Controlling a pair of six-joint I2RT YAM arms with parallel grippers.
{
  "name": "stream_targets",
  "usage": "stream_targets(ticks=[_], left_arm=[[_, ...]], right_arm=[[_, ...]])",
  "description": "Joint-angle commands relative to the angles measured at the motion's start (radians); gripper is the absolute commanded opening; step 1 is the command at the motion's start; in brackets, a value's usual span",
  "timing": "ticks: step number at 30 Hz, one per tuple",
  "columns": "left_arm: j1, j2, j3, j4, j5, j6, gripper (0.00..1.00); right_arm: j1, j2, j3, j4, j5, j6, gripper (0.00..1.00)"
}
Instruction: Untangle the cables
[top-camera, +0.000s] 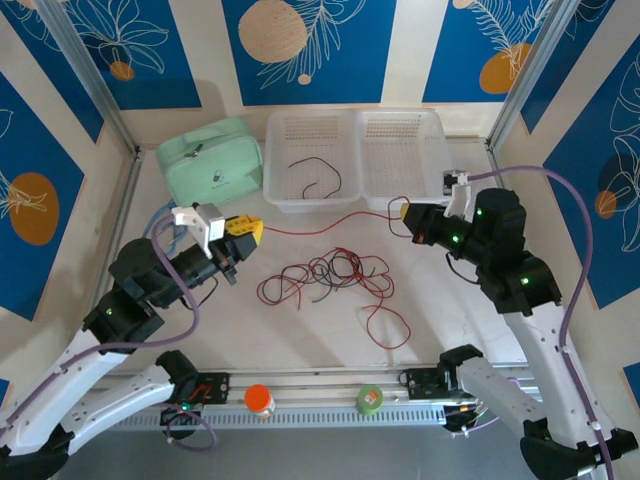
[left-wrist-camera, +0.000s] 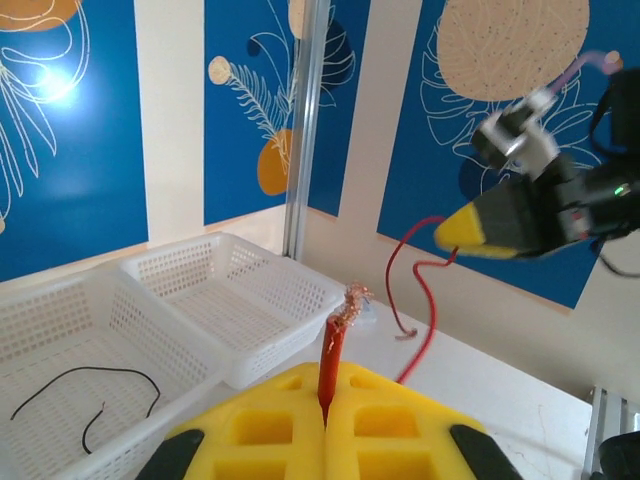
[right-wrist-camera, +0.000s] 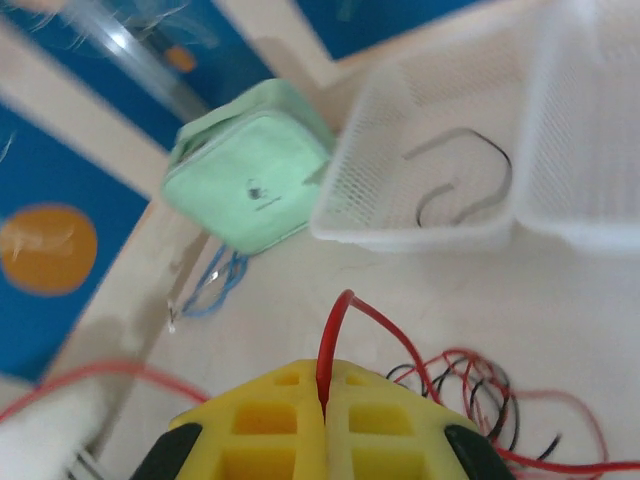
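Red cable (top-camera: 330, 226), one end pinched in left claw (top-camera: 258, 229), other in right claw (top-camera: 406, 212)

Top external: high at the near side, looking down over the whole worktop (top-camera: 310, 345).
Left wrist: close above the left fingers (left-wrist-camera: 270, 430), facing level across to the right fingers (left-wrist-camera: 480, 225).
Right wrist: close above the right fingers (right-wrist-camera: 270, 430), tilted down toward the baskets (right-wrist-camera: 400, 215).
Shared: baskets (top-camera: 310, 205) (left-wrist-camera: 250, 330), all three views.
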Motion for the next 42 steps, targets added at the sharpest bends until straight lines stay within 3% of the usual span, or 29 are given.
stream_targets(ticks=[1,6,13,23,28,29,31,32,34,36,37,42], left_arm=[[0.01,-0.003,0.063,-0.038,-0.015,0.024,0.0],[0.01,0.043,0.17,-0.054,0.023,0.065,0.0],[0.01,0.145,0.339,-0.065,0.077,0.108,0.0],[0.01,0.261,0.439,0.015,0.183,0.077,0.0],[0.008,0.318,0.493,0.083,0.227,0.048,0.0],[0.008,0.328,0.501,0.095,0.233,0.044,0.0],[0.009,0.351,0.518,0.118,0.244,0.032,0.0],[0.009,0.358,0.522,0.132,0.247,0.025,0.0],[0.009,0.375,0.524,0.163,0.258,0.009,0.0],[0.008,0.391,0.53,0.181,0.268,-0.001,0.0],[0.008,0.4,0.537,0.186,0.271,-0.003,0.0],[0.008,0.436,0.571,0.207,0.274,-0.01,0.0]], right_arm=[[0.003,-0.043,-0.118,0.011,0.17,0.462,0.0],[0.009,-0.108,-0.315,0.048,0.224,0.839,0.0],[0.041,-0.162,-0.5,0.052,0.254,1.174,0.0],[0.069,-0.154,-0.527,0.124,0.226,1.202,0.0],[0.052,-0.125,-0.472,0.132,0.213,1.06,0.0],[0.045,-0.116,-0.453,0.135,0.203,1.015,0.03],[0.032,-0.098,-0.417,0.158,0.173,0.889,0.21],[0.027,-0.092,-0.402,0.169,0.159,0.829,0.32],[0.018,-0.089,-0.371,0.185,0.13,0.687,0.7],[0.008,-0.094,-0.343,0.182,0.104,0.555,0.93],[0.003,-0.097,-0.329,0.181,0.09,0.463,0.98],[-0.002,-0.11,-0.289,0.19,-0.029,0.026,0.99]])
